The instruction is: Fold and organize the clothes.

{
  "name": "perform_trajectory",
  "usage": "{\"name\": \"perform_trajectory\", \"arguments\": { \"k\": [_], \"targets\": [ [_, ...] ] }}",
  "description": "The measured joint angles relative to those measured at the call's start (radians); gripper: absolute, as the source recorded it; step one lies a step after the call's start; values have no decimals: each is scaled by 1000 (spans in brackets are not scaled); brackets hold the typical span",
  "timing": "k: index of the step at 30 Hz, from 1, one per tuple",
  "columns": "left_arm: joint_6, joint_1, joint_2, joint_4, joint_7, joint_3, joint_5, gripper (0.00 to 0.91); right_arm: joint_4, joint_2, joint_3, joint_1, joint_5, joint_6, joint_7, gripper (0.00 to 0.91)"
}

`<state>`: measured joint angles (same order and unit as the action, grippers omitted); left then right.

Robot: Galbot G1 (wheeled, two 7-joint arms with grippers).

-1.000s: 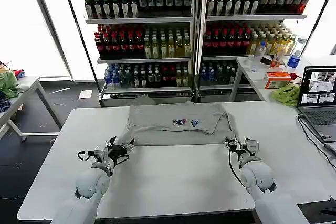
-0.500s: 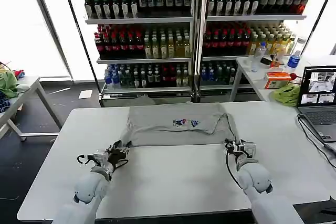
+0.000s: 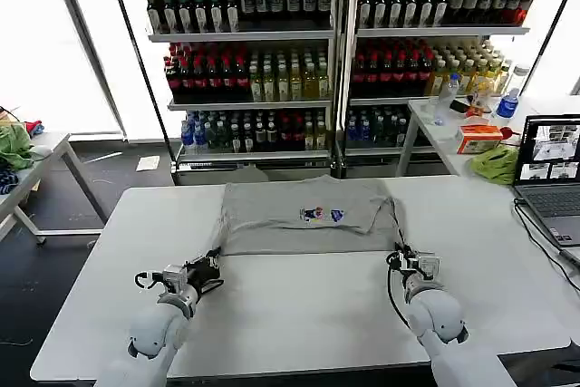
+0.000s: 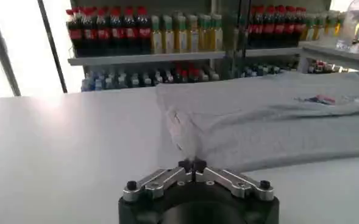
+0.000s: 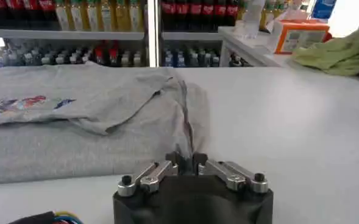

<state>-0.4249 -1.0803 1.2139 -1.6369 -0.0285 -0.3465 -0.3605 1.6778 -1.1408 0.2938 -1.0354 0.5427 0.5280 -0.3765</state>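
A light grey shirt with a small multicoloured chest print lies partly folded on the far half of the white table. My left gripper is shut on the shirt's near left corner, which is bunched between the fingers. In the left wrist view the gripper pinches that fabric. My right gripper is shut on the near right corner. The right wrist view shows that gripper clamping the shirt's edge.
An open laptop sits at the table's right edge with a cable trailing toward me. A green cloth and an orange box lie on the table behind it. Drink shelves stand behind. A side table is at the far left.
Both grippers have come down and closed, each holding a shirt corner. The corners still lie about in line with the hem.
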Motion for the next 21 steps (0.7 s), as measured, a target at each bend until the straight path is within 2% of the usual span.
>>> {"name": "perform_trajectory", "arguments": {
  "k": [9,21],
  "targets": [
    [-1,-33,-11,-49,-2,-20,-2,0,100,9,21,-64,-3,1,-14,0],
    [6,-168,-42,-228,-18,-83,-8,0,322,25,52,-193,-14,14,-68,0]
  ]
}}
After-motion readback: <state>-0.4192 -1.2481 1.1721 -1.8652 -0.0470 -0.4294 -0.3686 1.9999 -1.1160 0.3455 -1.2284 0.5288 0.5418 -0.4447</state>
